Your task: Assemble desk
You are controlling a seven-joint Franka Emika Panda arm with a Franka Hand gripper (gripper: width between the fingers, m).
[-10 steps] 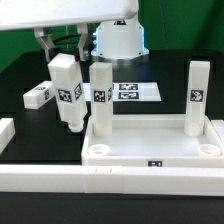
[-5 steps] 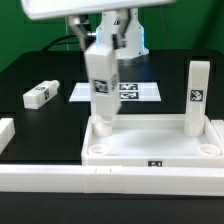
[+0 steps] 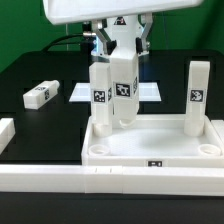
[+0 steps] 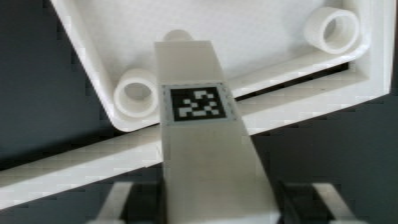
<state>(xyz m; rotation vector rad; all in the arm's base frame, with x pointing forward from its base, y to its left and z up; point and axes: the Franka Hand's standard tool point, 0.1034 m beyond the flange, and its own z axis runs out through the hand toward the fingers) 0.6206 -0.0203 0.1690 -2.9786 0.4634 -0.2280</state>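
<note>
The desk top point(image 3: 120, 160) is a white rimmed tray lying near the front of the table. Two square white legs stand upright in its back corners, one on the exterior view's left point(image 3: 100, 95) and one on its right point(image 3: 197, 95). My gripper point(image 3: 123, 50) is shut on a third leg point(image 3: 123, 92). It hangs upright over the tray, close beside the left standing leg, with its lower end above the tray floor. The wrist view looks down this held leg point(image 4: 201, 130) between my gripper point(image 4: 217, 200) fingers, with the tray point(image 4: 214, 30) and two empty round corner sockets point(image 4: 137, 95) point(image 4: 338, 28) below.
A fourth leg point(image 3: 40, 95) lies flat on the black table at the exterior view's left. The marker board point(image 3: 152, 91) lies behind the tray. Long white rails run along the front point(image 3: 60, 185) and at the left edge point(image 3: 5, 135).
The gripper has carried the leg from left of the tray toward the exterior view's right, past the left standing leg, to hang over the tray. Nothing else moved.
</note>
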